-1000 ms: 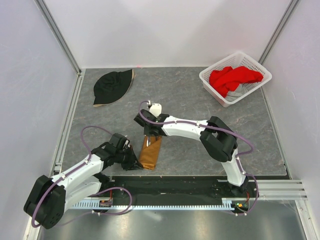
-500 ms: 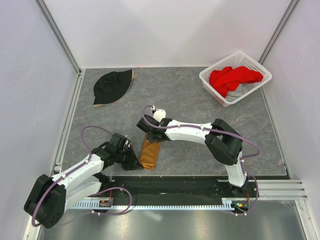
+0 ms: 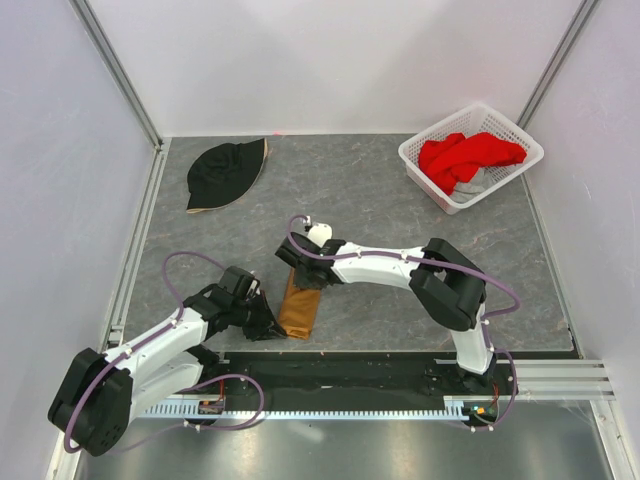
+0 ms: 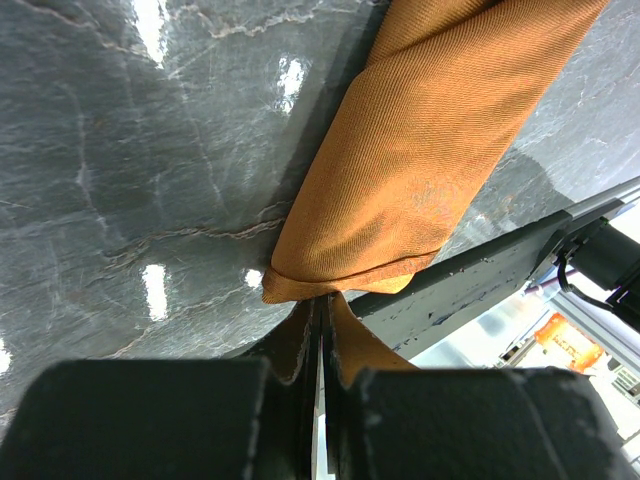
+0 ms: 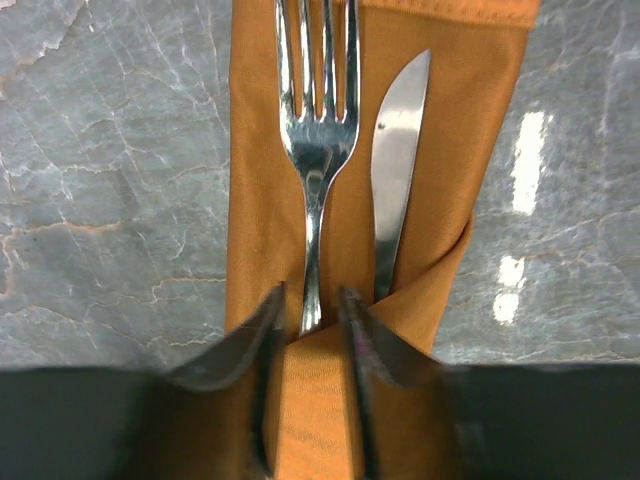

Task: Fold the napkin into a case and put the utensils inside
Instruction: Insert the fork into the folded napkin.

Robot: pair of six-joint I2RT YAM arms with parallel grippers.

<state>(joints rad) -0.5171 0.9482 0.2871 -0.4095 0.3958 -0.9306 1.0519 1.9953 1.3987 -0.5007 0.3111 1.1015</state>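
Case [image 3: 300, 306] of shiny orange-brown cloth lies as a narrow oblong low and left of centre in the top view, flat on the grey tabletop [image 3: 380, 200], close to its near edge. At the upper left of that view sits a black hat [image 3: 225, 172], well apart from everything else. Lower down, the left tool [image 4: 322, 310] is at the case's lower left end; its wrist view shows the 2 fingers closed almost together, pinching a corner of the cloth between them. Just right of it, the right tool [image 5: 312, 312] sits over the case's upper end. Its 2 fingers are a narrow gap apart and press on the cloth, with the fork's handle running between them and not clamped. The fork [image 5: 315, 150] and the knife [image 5: 398, 150] lie side by side, handles tucked into the pocket, tines and blade sticking out. At the upper right of the top view, a white basket [image 3: 425, 180] holds a red cloth [image 3: 465, 155].
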